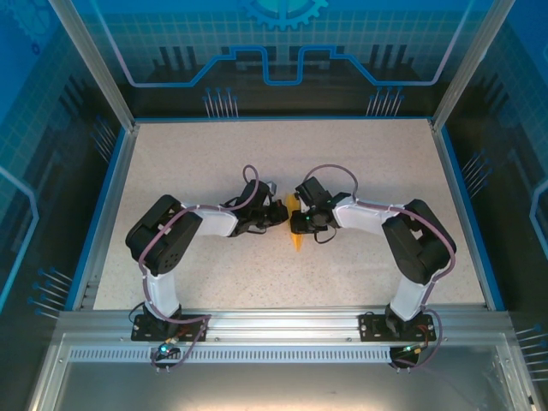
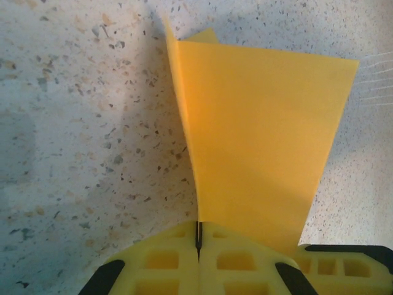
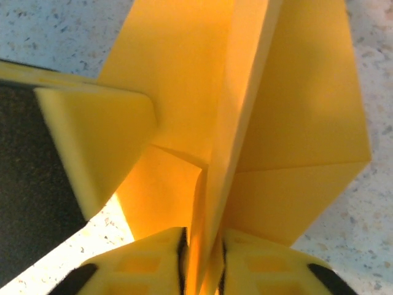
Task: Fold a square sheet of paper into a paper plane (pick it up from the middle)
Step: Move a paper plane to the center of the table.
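Observation:
The orange-yellow paper plane (image 1: 296,240), creased with a raised centre ridge and spread wings, sits mid-table between both grippers. My left gripper (image 1: 280,214) is shut on it. In the left wrist view its yellow fingers (image 2: 166,261) meet at the gripper (image 2: 198,236) on the bottom edge of an upright wedge of the paper (image 2: 264,135). My right gripper (image 1: 299,224) faces it from the other side. In the right wrist view this gripper (image 3: 202,255) is closing on the paper's centre ridge (image 3: 236,123), with wings spreading to both sides. The left gripper's finger (image 3: 92,141) pinches the left wing.
The speckled table (image 1: 257,163) has a blue rim, with transparent walls behind and to the sides. Both arms bend inward from their bases on the near aluminium rail (image 1: 282,325). A yellow finger of the right gripper (image 2: 344,264) shows at the lower right of the left wrist view.

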